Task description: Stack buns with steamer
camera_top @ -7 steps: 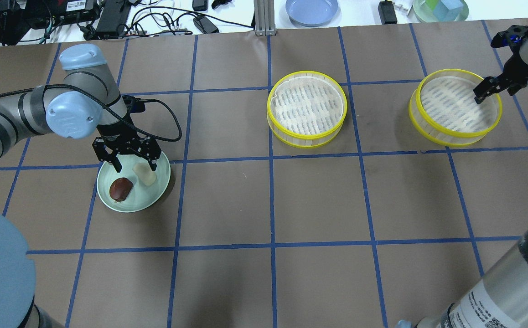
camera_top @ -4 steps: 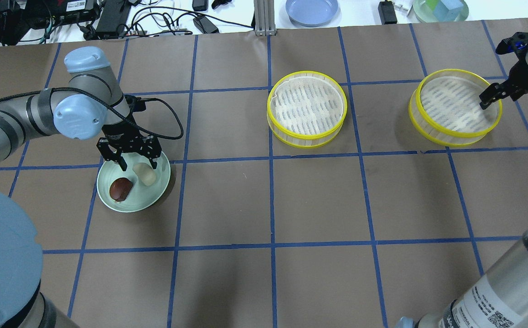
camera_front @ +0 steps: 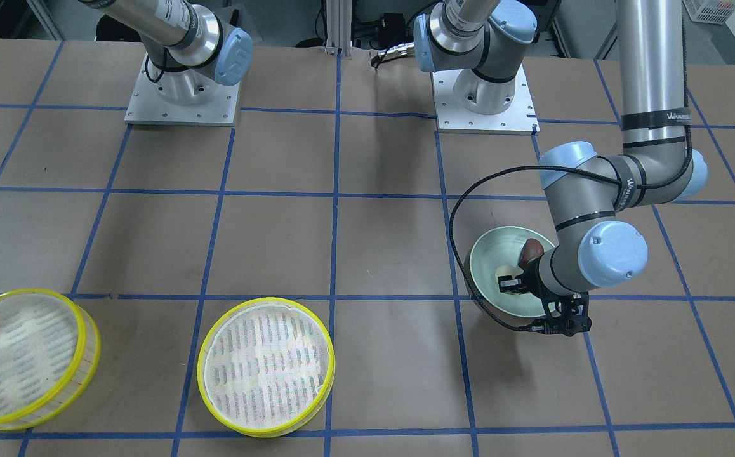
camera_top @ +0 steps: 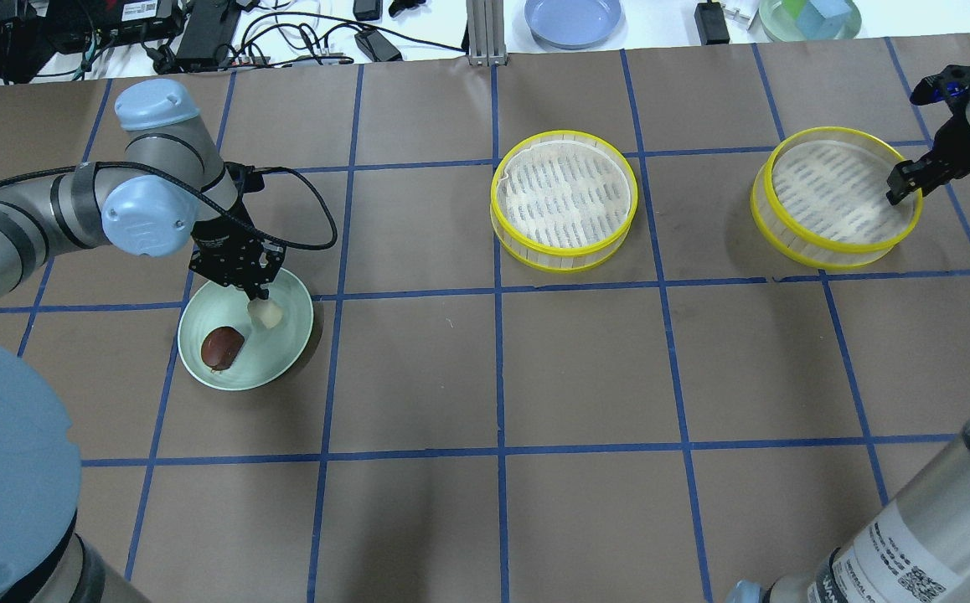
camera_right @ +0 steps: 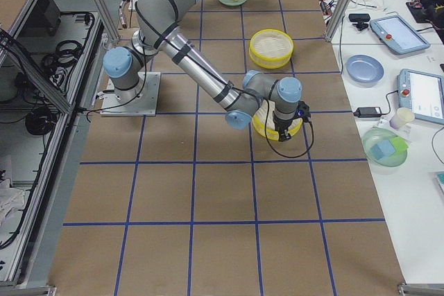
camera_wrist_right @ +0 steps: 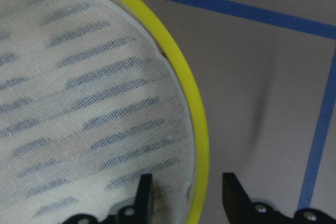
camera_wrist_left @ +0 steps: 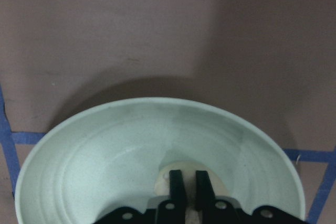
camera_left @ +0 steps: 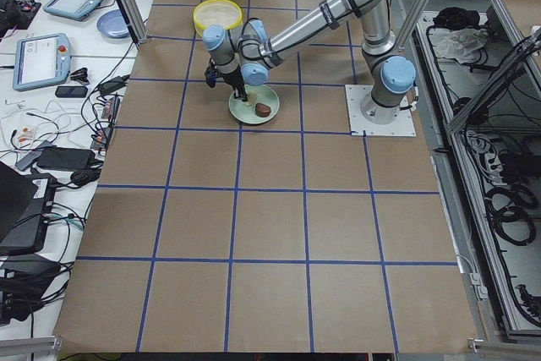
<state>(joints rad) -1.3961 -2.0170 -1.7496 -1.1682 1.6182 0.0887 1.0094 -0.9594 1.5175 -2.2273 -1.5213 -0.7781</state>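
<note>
The cream-white bun [camera_top: 266,315] and the dark reddish-brown bun [camera_top: 222,347] lie on a pale green plate [camera_top: 288,335] at the left. My left gripper [camera_top: 255,291] reaches down into the plate with its fingers closed on the cream-white bun [camera_wrist_left: 185,166]. Two yellow-rimmed steamer trays hold nothing: one stands at the middle [camera_top: 564,199], the other at the right [camera_top: 837,194]. My right gripper [camera_wrist_right: 186,198] is open, with its fingers either side of the right tray's yellow rim [camera_wrist_right: 197,129]. In the front-facing view the left gripper [camera_front: 512,284] is partly hidden behind its wrist.
A blue plate [camera_top: 573,18], a green dish with blocks [camera_top: 810,17] and cables [camera_top: 242,33] lie beyond the table's far edge. The arm bases [camera_front: 482,95] stand on my side of the table. Brown paper with blue tape lines covers the table.
My left gripper has turned, lowered and shut on the cream-white bun. My right gripper has moved outward from over the right tray's mesh to its right rim.
</note>
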